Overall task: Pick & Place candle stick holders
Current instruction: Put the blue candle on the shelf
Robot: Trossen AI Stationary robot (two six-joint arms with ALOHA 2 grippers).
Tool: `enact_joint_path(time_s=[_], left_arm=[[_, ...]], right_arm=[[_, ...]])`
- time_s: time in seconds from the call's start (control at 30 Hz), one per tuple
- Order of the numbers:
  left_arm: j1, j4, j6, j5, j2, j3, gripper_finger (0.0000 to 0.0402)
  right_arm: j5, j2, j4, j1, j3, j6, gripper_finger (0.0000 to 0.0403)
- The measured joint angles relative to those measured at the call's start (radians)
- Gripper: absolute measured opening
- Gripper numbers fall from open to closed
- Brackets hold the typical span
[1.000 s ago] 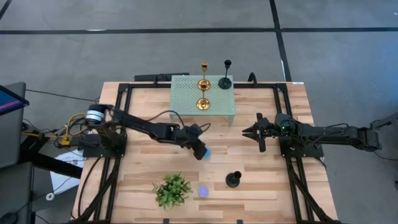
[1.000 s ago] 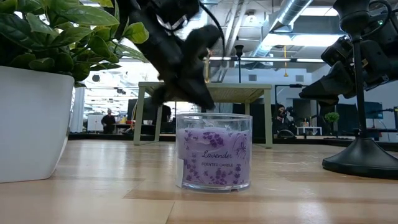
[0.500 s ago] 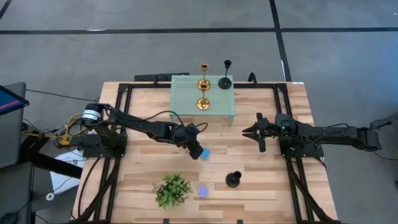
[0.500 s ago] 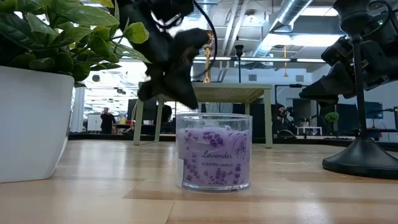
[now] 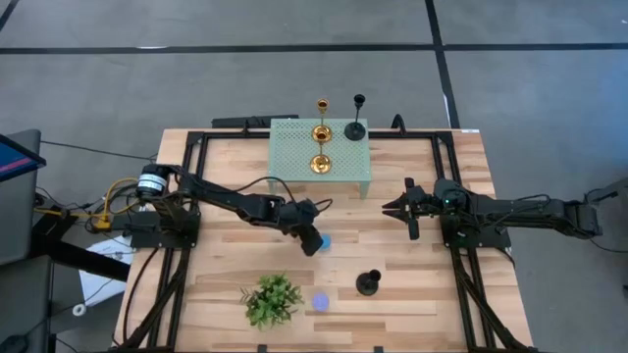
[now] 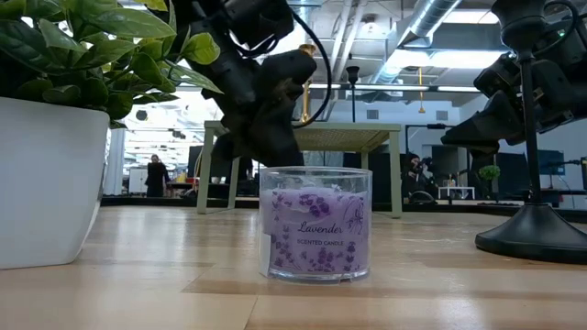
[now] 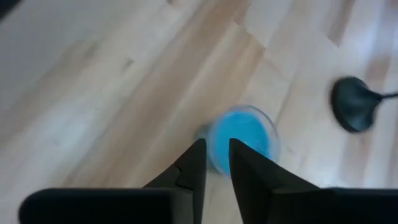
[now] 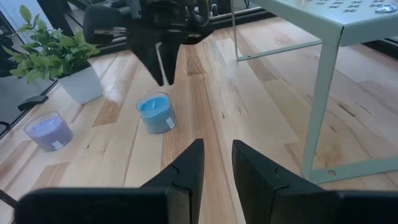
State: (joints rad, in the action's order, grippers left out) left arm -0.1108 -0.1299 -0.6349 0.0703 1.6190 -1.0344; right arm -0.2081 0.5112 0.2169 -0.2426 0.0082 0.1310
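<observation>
Worktop (image 5: 412, 294), pale wood. Green stand (image 5: 348, 167) at rear: two gold candle stick holders (image 5: 321, 134), one black (image 5: 356, 124). Second black holder (image 5: 368, 282) near front. Left claw (image 5: 312, 241) angled down above blue candle (image 5: 325, 241), slightly parted, empty. Right claw (image 5: 389, 208) hovering level, parted, empty.

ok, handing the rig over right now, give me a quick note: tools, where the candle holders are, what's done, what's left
Left tool: above the blue candle mid-table, fingers slightly apart, holding nothing.
Right tool: waiting at the table's right side, fingers slightly apart, empty.
Holders: two gold ones and one black one stand on the green perforated stand at the back. The second black holder stands on the table near the front, beside the purple candle and the plant.
Done: three holders on the stand.
Left: probably the front black holder; neither tool is near it.
</observation>
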Motion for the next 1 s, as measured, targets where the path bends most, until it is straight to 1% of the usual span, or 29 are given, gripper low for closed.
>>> enact_joint_path(time_s=[0.07, 0.17, 1.0], left_arm=[[0.000, 0.000, 0.002, -0.022, 0.000, 0.000, 0.0080], [0.000, 0.005, 0.002, -0.023, 0.000, 0.000, 0.0087], [0.000, 0.052, -0.002, -0.019, 0.060, 0.000, 0.0085]], right_arm=[[0.000, 0.000, 0.000, 0.000, 0.000, 0.000, 0.0075], [0.000, 0.000, 0.000, 0.000, 0.000, -0.002, 0.0075], [0.000, 0.000, 0.000, 0.000, 0.000, -0.002, 0.0075]])
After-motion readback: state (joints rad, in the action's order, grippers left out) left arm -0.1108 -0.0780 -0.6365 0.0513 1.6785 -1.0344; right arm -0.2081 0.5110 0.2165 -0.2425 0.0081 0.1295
